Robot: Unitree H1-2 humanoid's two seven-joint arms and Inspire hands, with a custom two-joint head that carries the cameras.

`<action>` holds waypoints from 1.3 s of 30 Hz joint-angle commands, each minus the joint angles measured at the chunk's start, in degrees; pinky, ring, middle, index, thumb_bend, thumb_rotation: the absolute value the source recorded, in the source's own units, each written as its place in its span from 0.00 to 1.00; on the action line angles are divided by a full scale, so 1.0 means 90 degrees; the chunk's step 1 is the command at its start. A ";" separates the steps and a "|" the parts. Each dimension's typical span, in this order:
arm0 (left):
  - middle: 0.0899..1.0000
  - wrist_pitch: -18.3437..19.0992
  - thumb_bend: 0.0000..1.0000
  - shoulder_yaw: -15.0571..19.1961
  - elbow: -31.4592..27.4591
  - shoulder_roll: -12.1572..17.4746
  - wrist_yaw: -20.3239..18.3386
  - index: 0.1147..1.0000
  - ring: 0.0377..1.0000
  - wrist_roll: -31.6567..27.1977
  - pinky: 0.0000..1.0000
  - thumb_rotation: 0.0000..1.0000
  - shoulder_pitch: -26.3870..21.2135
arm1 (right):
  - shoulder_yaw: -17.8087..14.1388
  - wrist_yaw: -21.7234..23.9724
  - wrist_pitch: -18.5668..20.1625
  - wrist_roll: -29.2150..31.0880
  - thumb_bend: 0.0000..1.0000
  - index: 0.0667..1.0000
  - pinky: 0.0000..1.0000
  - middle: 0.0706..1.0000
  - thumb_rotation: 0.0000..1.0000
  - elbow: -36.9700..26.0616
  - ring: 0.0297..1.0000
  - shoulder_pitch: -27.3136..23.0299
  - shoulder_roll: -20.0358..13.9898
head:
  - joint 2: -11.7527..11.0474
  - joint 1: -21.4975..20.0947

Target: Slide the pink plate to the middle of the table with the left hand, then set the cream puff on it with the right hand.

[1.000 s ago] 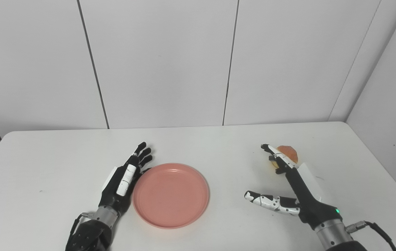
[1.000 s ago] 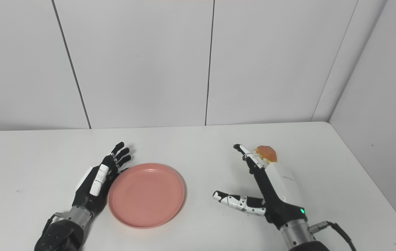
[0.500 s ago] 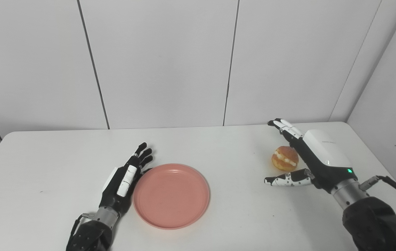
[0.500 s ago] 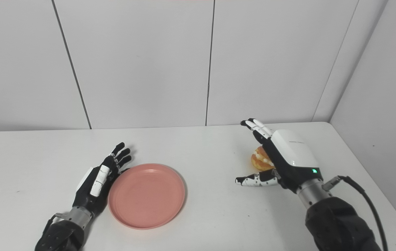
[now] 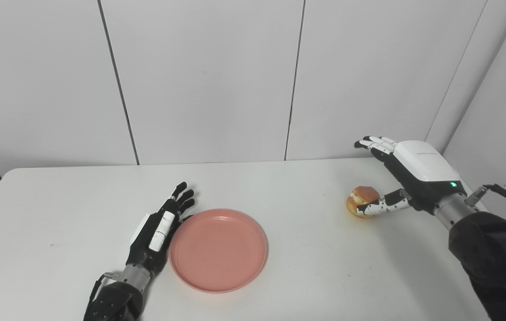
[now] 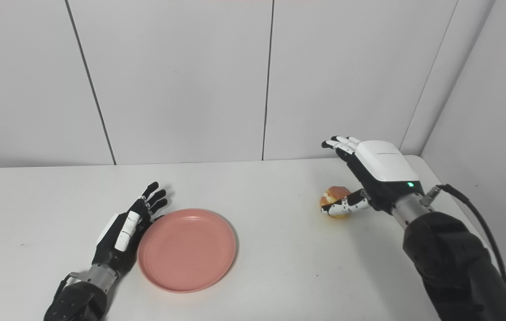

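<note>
The pink plate (image 5: 218,249) lies flat on the white table (image 5: 56,214), a little left of the middle and near the front. My left hand (image 5: 159,229) is open, fingers straight, lying along the plate's left rim. The cream puff (image 5: 362,201), golden with white filling, sits on the table at the right. My right hand (image 5: 406,176) is open above and just right of the puff, palm down, fingers stretched over it. Its thumb crosses in front of the puff's near side; I cannot tell if it touches.
Grey wall panels stand behind the table's back edge (image 5: 253,164). A side wall (image 5: 502,133) runs close along the table's right edge. A black cable (image 5: 502,196) trails from my right wrist.
My right hand has lifted and swung back and right, from the table in front of the puff to above it, turning palm down. The left hand and plate have not moved.
</note>
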 commanded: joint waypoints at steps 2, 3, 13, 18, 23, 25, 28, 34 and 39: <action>0.95 0.0180 0.94 -0.0106 0.0283 -0.0173 -0.0059 0.94 0.95 0.0032 0.80 0.87 0.0308 | 0.0050 0.0437 0.0273 -0.0097 1.00 0.84 0.85 0.93 0.27 0.0148 0.95 -0.0482 -0.0355 | -0.0002 0.0013; 0.94 0.0179 0.94 -0.0106 0.0283 -0.0176 -0.0058 0.94 0.95 0.0030 0.80 0.87 0.0311 | 0.0122 0.0604 0.0298 -0.0084 1.00 0.84 0.79 0.94 0.25 0.0316 0.94 -0.0593 -0.0422 | -0.0003 0.0017; 0.95 0.0252 0.93 -0.0116 0.0128 -0.0180 -0.0013 0.93 0.94 0.0061 0.78 0.87 0.0381 | 0.0632 0.0883 0.0151 0.0023 1.00 0.81 0.74 0.88 0.25 0.1835 0.90 -0.1405 -0.0635 | 0.0009 0.0056; 0.95 0.0222 0.92 -0.0101 0.0194 -0.0185 -0.0030 0.94 0.94 0.0031 0.78 0.87 0.0373 | 0.0826 0.0743 0.0124 0.0003 1.00 0.81 0.77 0.89 0.25 0.2245 0.92 -0.1599 -0.0556 | 0.0009 0.0070; 0.95 0.0252 0.92 -0.0119 0.0114 -0.0196 -0.0006 0.93 0.94 0.0058 0.78 0.87 0.0401 | 0.1041 0.0599 -0.0025 0.0026 1.00 0.82 0.69 0.89 0.27 0.2632 0.92 -0.1726 -0.0516 | 0.0006 0.0093; 0.95 0.0259 0.92 -0.0112 0.0103 -0.0203 0.0001 0.93 0.94 0.0048 0.78 0.87 0.0411 | 0.1114 0.0529 -0.0084 0.0031 1.00 0.82 0.70 0.89 0.27 0.2748 0.91 -0.1757 -0.0493 | 0.0009 0.0099; 0.94 0.0258 0.93 -0.0103 0.0128 -0.0205 0.0020 0.93 0.93 0.0050 0.78 0.87 0.0408 | 0.1177 0.0453 -0.0087 0.0076 1.00 0.82 0.73 0.89 0.27 0.2874 0.90 -0.1795 -0.0462 | 0.0006 0.0100; 0.94 0.0210 0.92 -0.0114 0.0211 -0.0197 -0.0002 0.93 0.93 0.0059 0.78 0.87 0.0395 | 0.1237 0.0241 -0.0164 0.0195 1.00 0.82 0.73 0.89 0.25 0.3126 0.88 -0.1812 -0.0398 | -0.0004 0.0115; 0.94 0.0236 0.93 -0.0124 0.0184 -0.0196 -0.0032 0.93 0.93 0.0039 0.78 0.87 0.0406 | 0.1384 -0.0045 -0.0403 0.0203 1.00 0.83 0.73 0.90 0.26 0.3373 0.90 -0.1779 -0.0363 | 0.0000 0.0148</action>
